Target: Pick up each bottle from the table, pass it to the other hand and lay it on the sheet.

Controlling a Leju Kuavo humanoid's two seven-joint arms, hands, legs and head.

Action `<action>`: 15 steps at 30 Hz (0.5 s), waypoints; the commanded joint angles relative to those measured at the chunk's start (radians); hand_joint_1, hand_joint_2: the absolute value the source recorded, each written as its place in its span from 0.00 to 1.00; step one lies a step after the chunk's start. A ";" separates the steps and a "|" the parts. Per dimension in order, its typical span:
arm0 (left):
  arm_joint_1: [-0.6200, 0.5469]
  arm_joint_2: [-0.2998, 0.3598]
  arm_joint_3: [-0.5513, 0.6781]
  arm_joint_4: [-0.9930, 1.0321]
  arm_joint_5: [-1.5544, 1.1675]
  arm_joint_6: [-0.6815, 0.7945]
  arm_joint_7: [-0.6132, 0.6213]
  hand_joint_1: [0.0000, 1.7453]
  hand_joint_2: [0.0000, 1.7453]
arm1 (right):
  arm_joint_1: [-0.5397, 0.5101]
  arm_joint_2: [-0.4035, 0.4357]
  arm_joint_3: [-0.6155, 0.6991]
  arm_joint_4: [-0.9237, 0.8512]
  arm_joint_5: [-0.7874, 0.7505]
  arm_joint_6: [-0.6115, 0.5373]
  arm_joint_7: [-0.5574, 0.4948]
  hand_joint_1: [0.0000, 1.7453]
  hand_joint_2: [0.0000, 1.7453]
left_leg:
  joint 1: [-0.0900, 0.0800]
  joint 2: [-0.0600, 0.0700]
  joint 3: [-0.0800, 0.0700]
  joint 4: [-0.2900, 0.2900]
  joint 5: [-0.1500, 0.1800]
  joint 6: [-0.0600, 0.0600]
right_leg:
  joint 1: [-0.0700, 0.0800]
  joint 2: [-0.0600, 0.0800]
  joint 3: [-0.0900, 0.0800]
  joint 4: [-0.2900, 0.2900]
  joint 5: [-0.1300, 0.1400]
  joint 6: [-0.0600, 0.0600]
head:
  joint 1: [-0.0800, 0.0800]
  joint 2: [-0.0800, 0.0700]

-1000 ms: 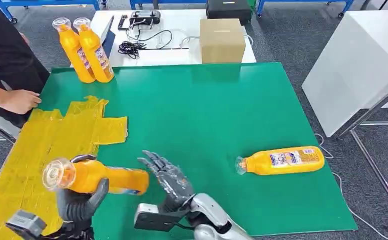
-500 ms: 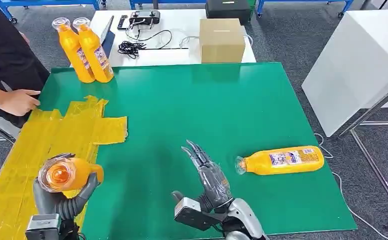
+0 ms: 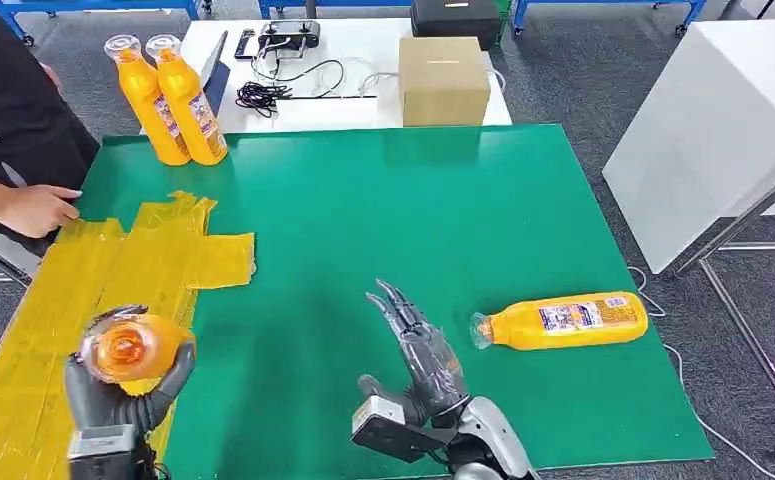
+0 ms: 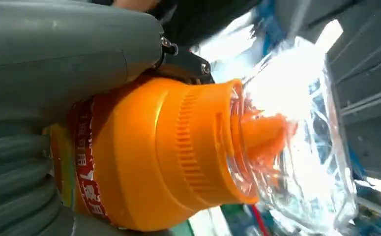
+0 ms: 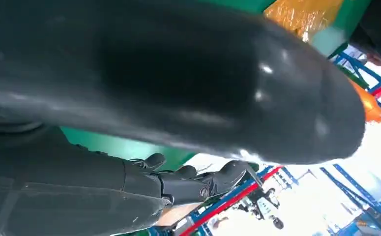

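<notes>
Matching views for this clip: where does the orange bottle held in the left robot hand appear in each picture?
Head view: held orange bottle at lower left, clear cap toward the camera, gripped by the left robot hand over the yellow sheet.
Left wrist view: it spans the centre.
Right wrist view: I cannot make it out with certainty.
Shared landmark: the green table mat.

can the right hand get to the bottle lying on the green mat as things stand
Probably yes. The right hand is open and holds nothing, and the lying bottle rests just beside it on the green mat, with only bare mat between them.
</notes>
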 commanded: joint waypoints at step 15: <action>-0.276 0.546 -0.596 0.525 -0.919 -0.031 1.075 1.00 1.00 | 0.148 -0.115 -0.300 -0.187 0.000 0.071 -0.039 0.00 0.00 | -0.001 0.004 0.005 -0.004 0.000 -0.004 | 0.000 0.003 0.001 -0.001 0.002 -0.004 | -0.005 0.000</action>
